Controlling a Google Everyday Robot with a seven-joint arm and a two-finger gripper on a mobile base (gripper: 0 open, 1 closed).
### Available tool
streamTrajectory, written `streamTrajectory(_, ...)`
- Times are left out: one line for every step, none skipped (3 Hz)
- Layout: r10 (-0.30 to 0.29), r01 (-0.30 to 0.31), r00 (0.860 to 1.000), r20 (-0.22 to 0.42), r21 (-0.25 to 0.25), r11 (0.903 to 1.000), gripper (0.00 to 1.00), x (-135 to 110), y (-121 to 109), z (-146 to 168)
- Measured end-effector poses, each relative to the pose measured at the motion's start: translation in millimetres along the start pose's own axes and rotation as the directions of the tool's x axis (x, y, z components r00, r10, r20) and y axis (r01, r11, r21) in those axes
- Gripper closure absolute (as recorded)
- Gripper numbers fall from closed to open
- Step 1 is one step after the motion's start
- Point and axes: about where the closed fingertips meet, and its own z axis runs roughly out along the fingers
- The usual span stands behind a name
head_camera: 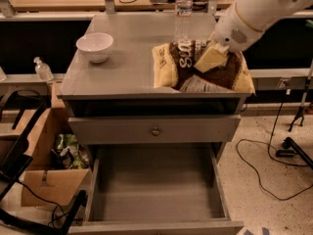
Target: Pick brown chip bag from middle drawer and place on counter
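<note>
bag: brown chip bag [172,66] is held tilted above the counter's front-right corner. Its right end hangs just past the counter's right edge and the white lettering faces up.
my grip: gripper [211,58] is over the counter's right side, jaws clenched on the bag's upper middle.
my arm: white arm [259,9] reaches in from beyond the counter's right rear corner.
counter: counter [127,70] is the grey, slightly glossy top of the cabinet.
bottle: clear water bottle [183,13] stands upright at the counter's rear, just behind the bag.
bowl: white bowl [95,45] sits on the counter's left side, well apart from the bag.
knob front: drawer front [122,130] with a round knob is closed, directly under the counter's front edge.
middle drawer: middle drawer [156,187] is pulled out below the counter's front, grey floor showing.
box: cardboard box [46,187] is on the floor left of the counter.
cable: black cable [259,173] runs over the floor right of the counter.
</note>
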Motion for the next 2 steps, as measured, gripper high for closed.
streamTrajectory(-0.080, 0.079, 0.997, 0.018, 0.075, 0.9940, 1.00, -29, -40, -31)
streamTrajectory(-0.117, 0.107, 0.991, 0.058, 0.153, 0.9823, 1.00, -53, -55, -65)
